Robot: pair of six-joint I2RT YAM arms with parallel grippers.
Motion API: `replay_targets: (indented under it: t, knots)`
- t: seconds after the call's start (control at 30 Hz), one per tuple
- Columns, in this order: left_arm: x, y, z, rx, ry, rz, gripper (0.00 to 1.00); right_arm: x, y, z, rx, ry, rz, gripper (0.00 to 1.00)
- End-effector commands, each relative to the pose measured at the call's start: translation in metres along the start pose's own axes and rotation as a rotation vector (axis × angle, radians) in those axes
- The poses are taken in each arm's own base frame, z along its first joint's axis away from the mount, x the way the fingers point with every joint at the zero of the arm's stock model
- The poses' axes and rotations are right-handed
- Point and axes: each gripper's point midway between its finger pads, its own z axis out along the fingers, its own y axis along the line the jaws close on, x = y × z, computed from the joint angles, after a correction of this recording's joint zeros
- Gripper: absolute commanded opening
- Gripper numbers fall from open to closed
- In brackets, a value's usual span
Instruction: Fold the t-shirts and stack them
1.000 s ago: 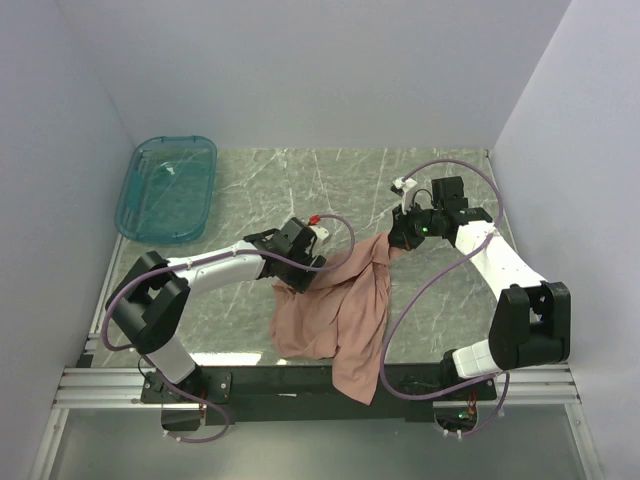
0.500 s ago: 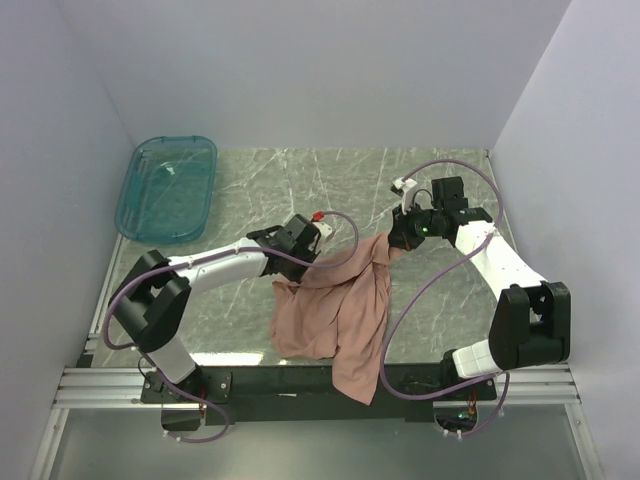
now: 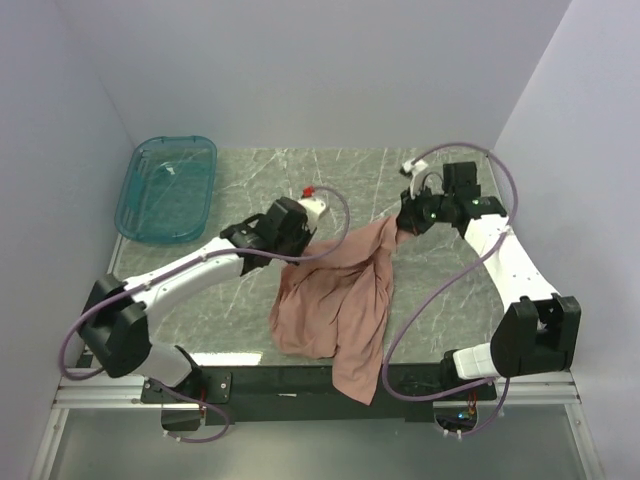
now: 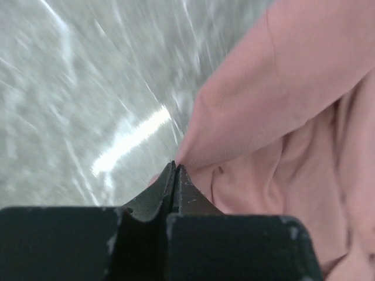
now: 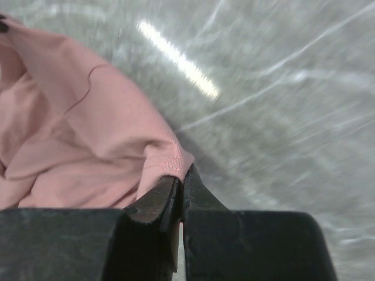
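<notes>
Two grippers have hold of your one shirt (image 3: 335, 300), and both sets of jaws are pinched down tight on cloth.

Your left gripper (image 3: 291, 256) clamps the shirt at its 10 o'clock corner. In the left wrist view, the dark fingers meet with no gap and pink fabric runs right into their tips, with a sliver showing on the far side.

Your right gripper (image 3: 404, 226) nips the shirt at its 1 o'clock corner. Its wrist view shows a stitched hem caught between the closed fingers, with the rest of the cloth spreading away toward 9 o'clock.

From above, you see the shirt lying crumpled around the middle of the table (image 3: 340, 180), pink and full of folds. Its upper edge runs from one gripper to the other. Its lower part hangs over the table's 6 o'clock edge and crosses the black rail (image 3: 260, 380) there.

You can tell from above that the gripped corners are raised off the marble.

Your teal bin (image 3: 165, 188) sits at the table's 10 o'clock corner, well apart from the shirt. Both wrist views are blurred.
</notes>
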Motion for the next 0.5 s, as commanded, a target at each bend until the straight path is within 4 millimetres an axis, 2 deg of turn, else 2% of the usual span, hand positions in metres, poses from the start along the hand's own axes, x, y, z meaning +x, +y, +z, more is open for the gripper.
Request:
replay_targets:
  t: [0.0,0.07,0.1,0.17,0.2,0.27,0.3,0.33,0.37,0.4,0.43,0.47]
  knots:
    - [-0.081,0.026,-0.045,-0.062,-0.261,-0.037,0.00,-0.067,-0.009,-0.042,0.106,-0.134,-0.116,0.00]
    - [-0.105,0.040,-0.065,-0.078,-0.347,-0.064,0.00,-0.080,-0.011,-0.053,0.137,-0.150,-0.135,0.00]
    - [-0.113,0.044,-0.073,-0.081,-0.381,-0.074,0.00,-0.097,-0.012,-0.065,0.159,-0.184,-0.161,0.00]
    - [-0.128,0.056,-0.090,-0.087,-0.446,-0.090,0.00,-0.111,-0.012,-0.077,0.188,-0.205,-0.182,0.00]
    - [-0.141,0.062,-0.099,-0.094,-0.493,-0.095,0.00,-0.128,-0.011,-0.089,0.207,-0.239,-0.206,0.00]
    - [-0.154,0.073,-0.113,-0.098,-0.541,-0.104,0.00,-0.144,-0.013,-0.104,0.248,-0.271,-0.224,0.00]
    - [-0.161,0.077,-0.117,-0.104,-0.561,-0.106,0.00,-0.160,-0.012,-0.117,0.277,-0.310,-0.244,0.00]
    - [-0.177,0.081,-0.131,-0.108,-0.606,-0.101,0.00,-0.169,-0.013,-0.124,0.301,-0.333,-0.250,0.00]
    - [-0.185,0.088,-0.134,-0.117,-0.622,-0.100,0.00,-0.180,-0.014,-0.131,0.323,-0.364,-0.250,0.00]
    - [-0.194,0.091,-0.139,-0.122,-0.640,-0.097,0.00,-0.197,-0.017,-0.149,0.381,-0.406,-0.260,0.00]
    - [-0.215,0.095,-0.158,-0.126,-0.697,-0.092,0.00,-0.207,-0.020,-0.155,0.409,-0.428,-0.251,0.00]
    - [-0.223,0.099,-0.156,-0.129,-0.702,-0.094,0.00,-0.219,-0.025,-0.165,0.450,-0.458,-0.257,0.00]
